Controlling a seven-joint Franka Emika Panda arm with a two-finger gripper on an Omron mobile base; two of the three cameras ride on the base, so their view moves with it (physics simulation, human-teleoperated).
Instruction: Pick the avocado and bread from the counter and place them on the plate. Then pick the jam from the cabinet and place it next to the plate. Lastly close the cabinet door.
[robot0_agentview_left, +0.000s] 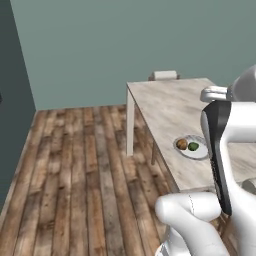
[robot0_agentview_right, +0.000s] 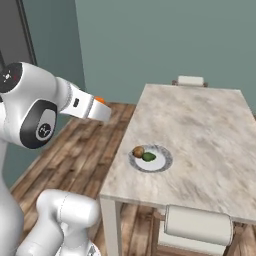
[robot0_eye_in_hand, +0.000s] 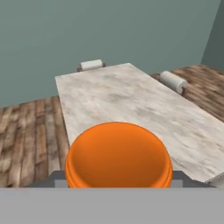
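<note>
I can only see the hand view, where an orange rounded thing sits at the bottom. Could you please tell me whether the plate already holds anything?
Observer: Yes, the plate holds both the bread and the avocado, side by side.
Operator: Thank you. Where does the plate sit?
Observer: On the counter, close to its long edge on the arm's side.
Operator: And where is my gripper?
Observer: The gripper, shut on the jam, appears to hang beside the counter over the wood floor, not above the plate.

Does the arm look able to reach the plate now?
Probably yes: the plate sits near the counter's edge with bare marble around it, though the pincer already holds the jam jar.
</note>
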